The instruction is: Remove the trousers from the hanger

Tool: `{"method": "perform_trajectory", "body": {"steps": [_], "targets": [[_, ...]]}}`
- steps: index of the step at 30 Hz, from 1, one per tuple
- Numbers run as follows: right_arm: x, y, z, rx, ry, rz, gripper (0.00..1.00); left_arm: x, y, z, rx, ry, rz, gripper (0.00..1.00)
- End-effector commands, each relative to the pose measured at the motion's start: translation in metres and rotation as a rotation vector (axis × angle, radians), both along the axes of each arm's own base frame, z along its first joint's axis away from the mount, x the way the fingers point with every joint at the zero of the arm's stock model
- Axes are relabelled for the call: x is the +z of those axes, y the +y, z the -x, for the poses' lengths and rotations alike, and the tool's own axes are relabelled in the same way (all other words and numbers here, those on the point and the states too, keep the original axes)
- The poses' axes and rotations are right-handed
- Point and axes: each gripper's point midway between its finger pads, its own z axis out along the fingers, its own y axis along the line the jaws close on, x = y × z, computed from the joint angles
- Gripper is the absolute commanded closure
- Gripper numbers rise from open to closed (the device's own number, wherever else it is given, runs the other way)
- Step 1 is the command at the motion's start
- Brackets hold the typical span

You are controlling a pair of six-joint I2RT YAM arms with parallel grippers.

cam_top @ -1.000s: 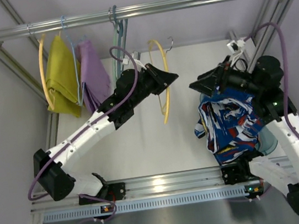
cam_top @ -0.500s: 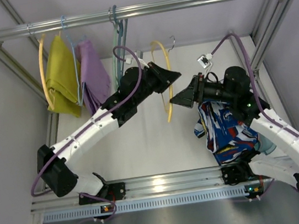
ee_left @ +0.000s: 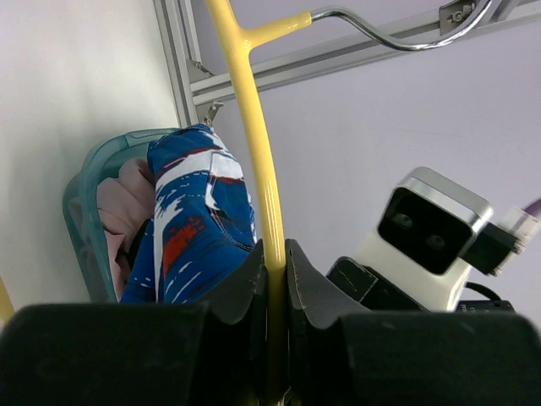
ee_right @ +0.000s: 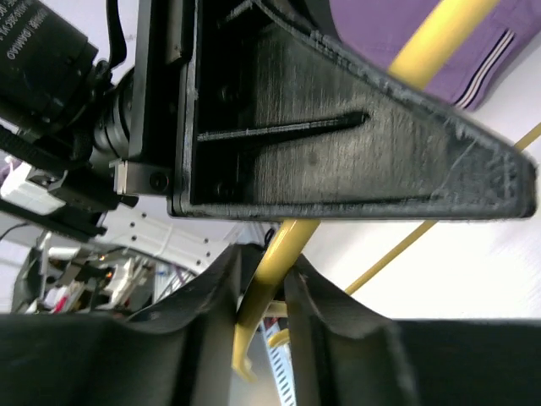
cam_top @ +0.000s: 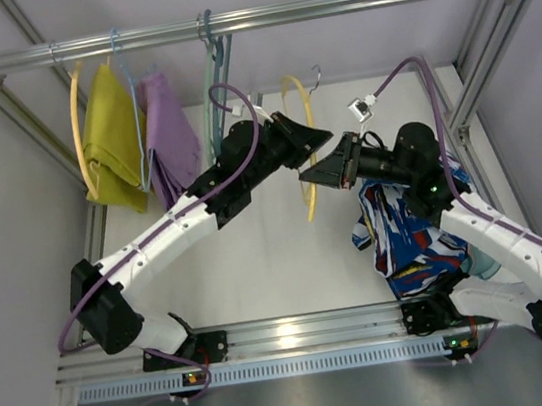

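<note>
The bare yellow hanger [cam_top: 310,197] with its silver hook [cam_top: 314,74] hangs in the air at mid-scene, with no cloth on it. My left gripper [cam_top: 318,138] is shut on its upper bar [ee_left: 254,127]. My right gripper [cam_top: 310,177] comes in from the right just below the left one. Its jaws are still closing around the hanger's bar [ee_right: 282,243]. The printed blue, white and red trousers [cam_top: 414,228] lie bunched in a teal basket [ee_left: 83,203] at the right, under the right arm.
A mustard garment [cam_top: 113,139] on a yellow hanger, a purple garment [cam_top: 170,131] and a teal-grey hanger [cam_top: 212,70] hang from the metal rail [cam_top: 245,17] at the back left. Frame posts run down both sides.
My right arm swung left from above the trousers to the hanger, and its jaws went from wide open to nearly closed around the bar. The left arm carried the hanger slightly right.
</note>
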Motion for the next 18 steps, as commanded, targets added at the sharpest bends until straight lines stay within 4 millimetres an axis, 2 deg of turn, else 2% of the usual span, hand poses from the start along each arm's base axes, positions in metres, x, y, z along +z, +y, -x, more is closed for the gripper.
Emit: {"method": "perform_trajectory", "body": {"steps": [1,2,3,4,8,9,12,13,16,18], "targets": [[0.019,0.006,0.011,0.045,-0.037,-0.066,0.79,0.056,0.000,0.004,-0.006,-0.097,0.136,1.00],[0.018,0.005,0.012,0.046,-0.036,-0.064,0.85,0.056,0.001,0.004,-0.004,-0.098,0.135,1.00],[0.020,0.004,0.014,0.047,-0.040,-0.066,0.97,0.054,0.001,0.004,-0.003,-0.094,0.132,0.99],[0.020,0.003,0.013,0.042,-0.037,-0.065,1.00,0.051,0.002,0.003,-0.001,-0.092,0.128,0.97],[0.030,-0.003,0.016,0.042,-0.043,-0.081,1.00,0.044,0.005,0.007,-0.006,-0.094,0.110,0.92],[0.032,-0.005,0.017,0.045,-0.042,-0.084,1.00,0.045,0.006,0.009,-0.010,-0.101,0.109,0.84],[0.039,-0.012,0.015,0.030,-0.050,-0.099,1.00,0.034,0.010,0.014,-0.022,-0.103,0.078,0.60],[0.038,-0.015,0.012,0.018,-0.044,-0.098,1.00,0.037,0.014,0.017,-0.026,-0.120,0.075,0.45],[0.033,-0.021,0.012,0.007,-0.030,-0.086,1.00,0.035,0.022,0.023,-0.033,-0.151,0.054,0.31],[0.030,-0.023,0.012,0.001,-0.023,-0.078,1.00,0.033,0.026,0.028,-0.045,-0.166,0.038,0.28]]}}
